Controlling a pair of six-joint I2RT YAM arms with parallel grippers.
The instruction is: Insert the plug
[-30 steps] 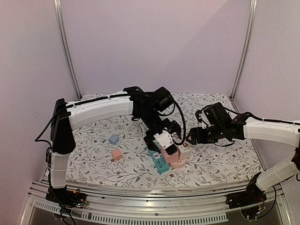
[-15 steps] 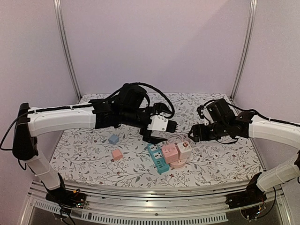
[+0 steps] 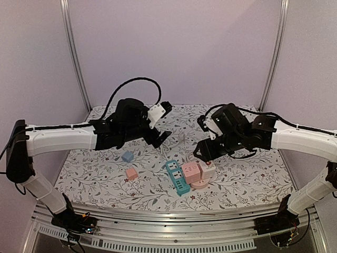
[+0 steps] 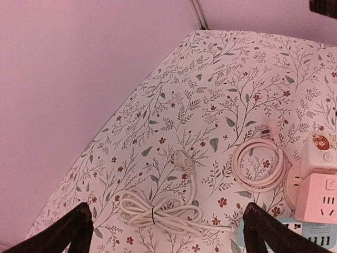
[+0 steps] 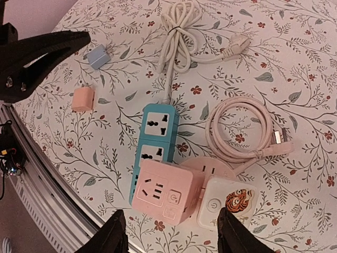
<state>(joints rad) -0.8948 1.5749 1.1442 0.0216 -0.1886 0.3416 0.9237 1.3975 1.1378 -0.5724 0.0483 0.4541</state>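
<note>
While the white plug [image 4: 184,160] lay flat on the flowered tablecloth [image 4: 210,79], ending its bundled cord [image 4: 158,213] near the teal power strip [image 5: 157,141], your left gripper [image 4: 166,207] and right gripper [image 5: 171,212] hung with jaws apart, empty.

A lab robot cell. Plain pale walls [image 3: 174,52] and metal corner posts [image 3: 75,58] box in the floral-covered desk [image 3: 247,184]. An aluminium rail [image 3: 174,219] runs along its near edge.
</note>
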